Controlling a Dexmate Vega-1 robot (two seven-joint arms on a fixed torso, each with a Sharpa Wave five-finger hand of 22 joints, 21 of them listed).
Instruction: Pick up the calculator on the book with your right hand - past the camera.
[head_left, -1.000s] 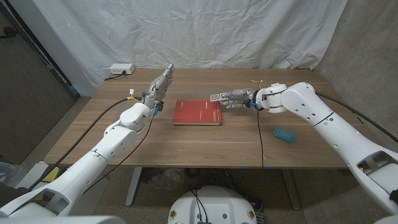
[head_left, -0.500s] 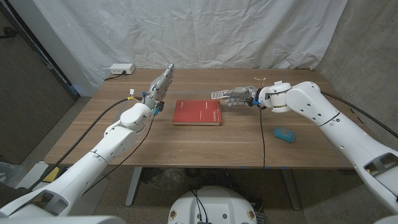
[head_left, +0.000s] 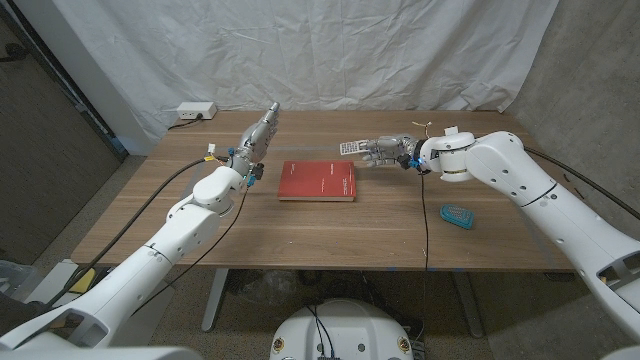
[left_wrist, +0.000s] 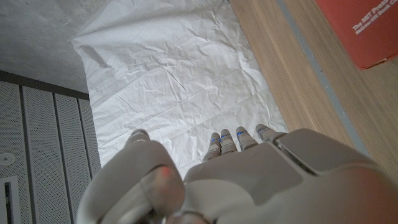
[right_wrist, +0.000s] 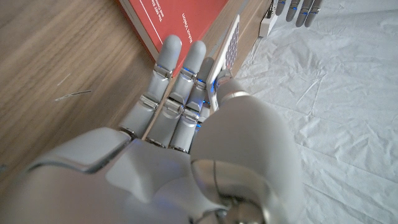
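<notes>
- The calculator (head_left: 348, 149) is off the red book (head_left: 317, 181). It hangs in the air just past the book's far right corner, clear of the cover, because the right hand (head_left: 385, 152) has it in a lifted grip.
- In the right wrist view, the right hand's fingers (right_wrist: 176, 81) lie straight and pressed together under the calculator (right_wrist: 227, 48), with the thumb on the other face, so the thin slab is pinched edge-on rather than wrapped. That hold suits a flat, light thing, though I judge it could slip if tilted.
- The book lies flat on the wooden table (head_left: 300, 225), its cover now bare, so the pick-up part of the task looks done.
- The left hand (head_left: 260, 133) is raised to the left of the book and holds nothing. Its fingers (left_wrist: 227, 140) point away, close side by side, thumb apart; it seems parked out of the way.
- A small teal object (head_left: 456, 215) rests on the table well to the right of the book, and a white power strip (head_left: 195, 111) sits at the table's far corner, left of the book; neither bears on the job.
</notes>
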